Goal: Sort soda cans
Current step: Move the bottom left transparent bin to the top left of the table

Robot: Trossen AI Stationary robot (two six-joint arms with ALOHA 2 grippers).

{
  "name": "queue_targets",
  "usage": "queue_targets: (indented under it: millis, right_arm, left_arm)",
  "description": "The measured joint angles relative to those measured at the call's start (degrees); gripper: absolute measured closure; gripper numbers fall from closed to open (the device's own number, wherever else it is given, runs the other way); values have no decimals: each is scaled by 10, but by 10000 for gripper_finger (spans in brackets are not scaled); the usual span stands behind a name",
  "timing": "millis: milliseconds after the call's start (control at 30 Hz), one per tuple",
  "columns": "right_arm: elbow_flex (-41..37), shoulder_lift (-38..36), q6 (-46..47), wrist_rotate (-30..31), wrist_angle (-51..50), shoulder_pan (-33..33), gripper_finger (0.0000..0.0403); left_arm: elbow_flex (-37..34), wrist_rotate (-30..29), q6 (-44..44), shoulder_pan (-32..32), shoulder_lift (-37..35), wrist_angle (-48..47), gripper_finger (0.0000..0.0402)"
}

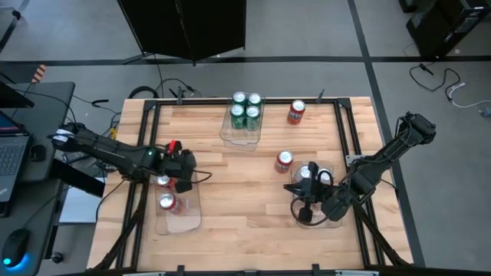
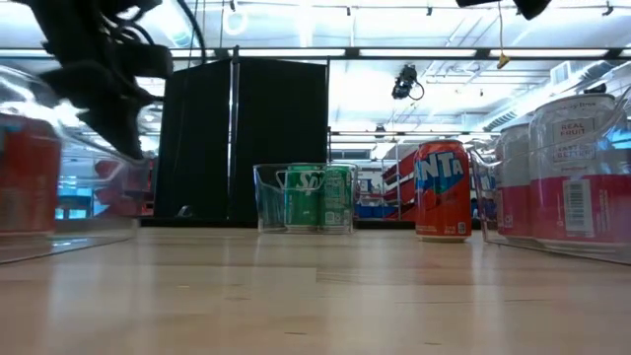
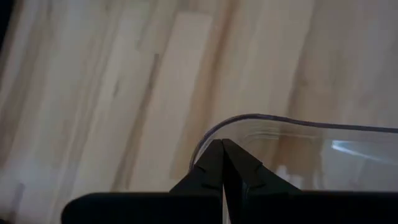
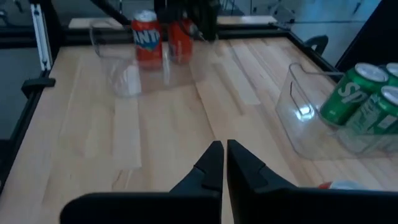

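Two red cans point(image 1: 296, 113) loose on wooden table point(image 1: 230, 199), grey floor point(image 1: 307, 31)

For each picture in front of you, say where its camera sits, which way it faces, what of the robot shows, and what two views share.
High: overhead, facing down; both arms, left gripper and right gripper shut.
Low: table height, facing across; one dark arm.
Left wrist: over a clear tray; own shut fingers.
Right wrist: faces across the table; own shut fingers.
Shared: high, low and right wrist views show the green cans.
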Motion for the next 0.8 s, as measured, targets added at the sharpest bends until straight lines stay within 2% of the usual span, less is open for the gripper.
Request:
queue_targets:
  millis: [233, 367, 633, 800]
  right_arm:
    - [0, 0, -32, 0, 34, -23, 395]
    - [0, 0, -35, 0, 36, -29, 395]
    - [0, 3, -35, 0, 44, -31, 396]
    - [0, 31, -50, -13, 68, -41, 396]
  left_arm:
    - [-31, -66, 108, 82, 0, 106, 401]
    - [-56, -73, 181, 141, 0, 197, 401]
    - [-94, -70, 324, 262, 0, 361, 401]
    - [-111, 0, 382, 332, 0, 454, 401]
